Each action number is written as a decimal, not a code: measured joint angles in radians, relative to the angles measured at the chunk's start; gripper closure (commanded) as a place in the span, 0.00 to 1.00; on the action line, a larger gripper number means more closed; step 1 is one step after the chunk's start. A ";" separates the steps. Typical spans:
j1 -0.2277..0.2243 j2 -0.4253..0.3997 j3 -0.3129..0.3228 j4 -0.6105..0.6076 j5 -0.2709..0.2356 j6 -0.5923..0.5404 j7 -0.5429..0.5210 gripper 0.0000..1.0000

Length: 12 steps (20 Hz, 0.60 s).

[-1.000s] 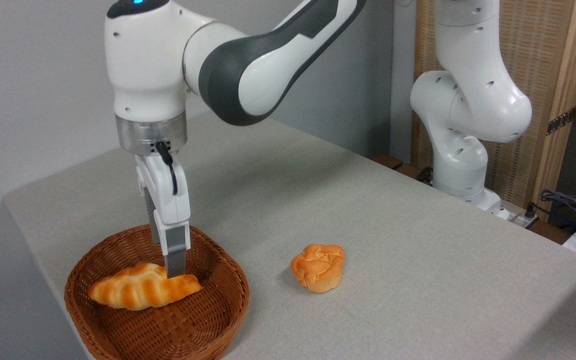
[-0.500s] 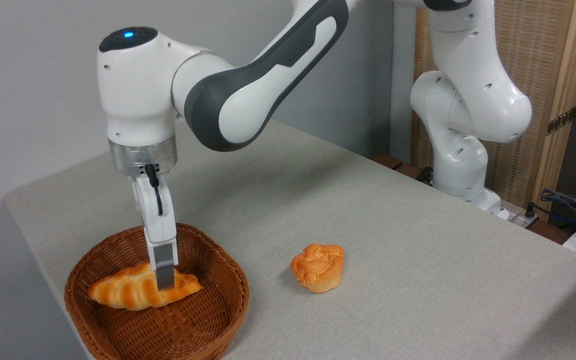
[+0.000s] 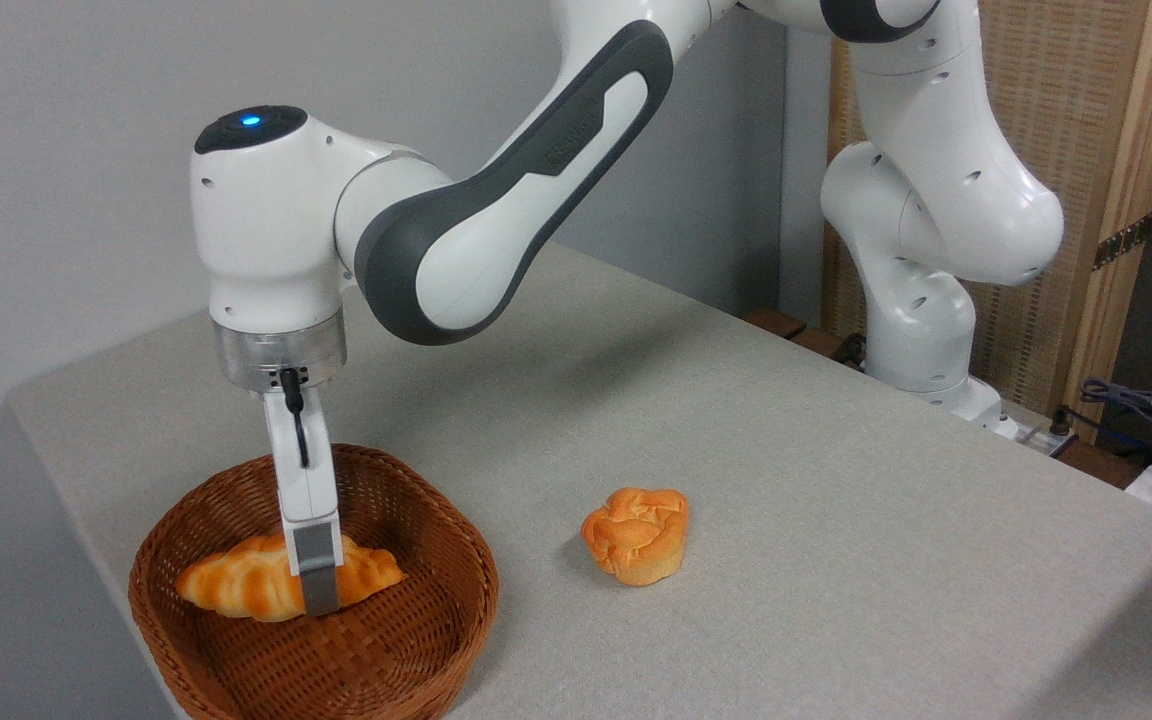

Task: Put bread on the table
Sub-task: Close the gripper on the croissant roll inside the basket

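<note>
Bread [image 3: 271, 582]: lying in the wicker basket [image 3: 406, 645], long axis roughly left to right, not yet on the table.
End effector [image 3: 319, 592]: lowered into the basket, near finger crossing the front of the loaf a little right of its middle; far finger hidden behind it, so clamped or merely straddling cannot be told.
Arm: wrist standing upright over the basket, white and grey links rising up and to the right toward the base at the far edge of the table.
Step in hand: judged to be the grasp, at the bottom of the descent, loaf not lifted.
Next move: likely a firm close across the loaf's width, then a straight lift high enough to clear the basket rim, a carry to the right, and a set-down on bare cloth.
Risk: soft, tapered loaf may tilt or slip if gripped off-centre.
Bun [image 3: 636, 533]: small round one, resting on the cloth well right of the basket; best avoided when placing.
Table [image 3: 786, 450]: light grey-beige cloth, rounded corner at left, plenty of bare surface.
Room: plain grey wall behind, woven wooden-framed screen and loose cables at right.
</note>
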 measured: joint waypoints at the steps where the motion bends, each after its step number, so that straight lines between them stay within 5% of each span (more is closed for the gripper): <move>1: 0.000 0.002 -0.001 0.000 0.004 0.000 0.000 0.00; 3: 0.000 0.003 -0.004 0.000 0.007 0.000 0.000 0.03; 6: 0.000 0.008 -0.011 0.000 0.011 0.000 0.000 0.43; 8: 0.000 0.011 -0.012 0.000 0.014 0.000 0.000 0.55; 12: 0.000 0.012 -0.012 0.002 0.015 0.000 0.000 0.57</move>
